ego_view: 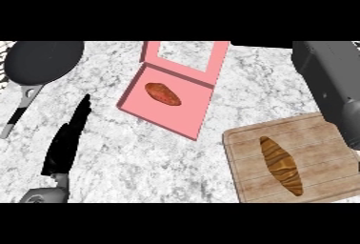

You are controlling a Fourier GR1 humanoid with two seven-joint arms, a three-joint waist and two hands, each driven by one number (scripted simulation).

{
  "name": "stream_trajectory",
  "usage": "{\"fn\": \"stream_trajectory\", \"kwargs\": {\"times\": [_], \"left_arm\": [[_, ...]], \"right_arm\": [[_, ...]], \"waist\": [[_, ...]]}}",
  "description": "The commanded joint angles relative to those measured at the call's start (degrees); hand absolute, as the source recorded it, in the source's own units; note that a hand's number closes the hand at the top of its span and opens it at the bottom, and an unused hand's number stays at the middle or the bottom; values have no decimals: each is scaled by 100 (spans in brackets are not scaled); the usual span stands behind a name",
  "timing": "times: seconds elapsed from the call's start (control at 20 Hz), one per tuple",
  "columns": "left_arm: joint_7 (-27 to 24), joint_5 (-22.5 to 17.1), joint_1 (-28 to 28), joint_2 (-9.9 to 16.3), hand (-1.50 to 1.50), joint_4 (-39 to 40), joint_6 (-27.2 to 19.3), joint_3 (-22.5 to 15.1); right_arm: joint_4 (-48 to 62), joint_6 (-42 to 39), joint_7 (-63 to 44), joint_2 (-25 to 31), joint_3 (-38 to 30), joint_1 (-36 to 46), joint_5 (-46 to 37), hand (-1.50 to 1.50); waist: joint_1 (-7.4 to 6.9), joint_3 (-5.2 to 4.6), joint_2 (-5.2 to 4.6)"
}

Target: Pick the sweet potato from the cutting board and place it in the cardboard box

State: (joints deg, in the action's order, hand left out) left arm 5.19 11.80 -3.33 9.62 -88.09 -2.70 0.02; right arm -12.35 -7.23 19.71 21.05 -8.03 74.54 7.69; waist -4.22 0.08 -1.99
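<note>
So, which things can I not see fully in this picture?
Right hand: head view, beyond the right edge; only its grey forearm shows.
Pan: head view, far rim cut by the upper edge.
Cutting board: head view, near side cut by the lower edge.

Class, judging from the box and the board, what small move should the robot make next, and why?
Probably just draw the right forearm back towards rest. The reddish sweet potato already lies inside the pink box, so nothing seems left to carry; the brown striped item on the cutting board is likely not the target.
</note>
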Motion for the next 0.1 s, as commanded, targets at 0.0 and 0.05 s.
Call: {"fn": "stream_trajectory", "kwargs": {"times": [0.0,0.05], "left_arm": [[-77,82,-64,-60,0,91,-75,-38],[15,178,-20,-150,0,0,-179,-124]], "right_arm": [[171,-785,256,638,-52,-136,-20,-150],[194,-905,423,670,-3,-262,-80,-150]], "waist": [[-37,4,-45],[-57,8,-42]]}}
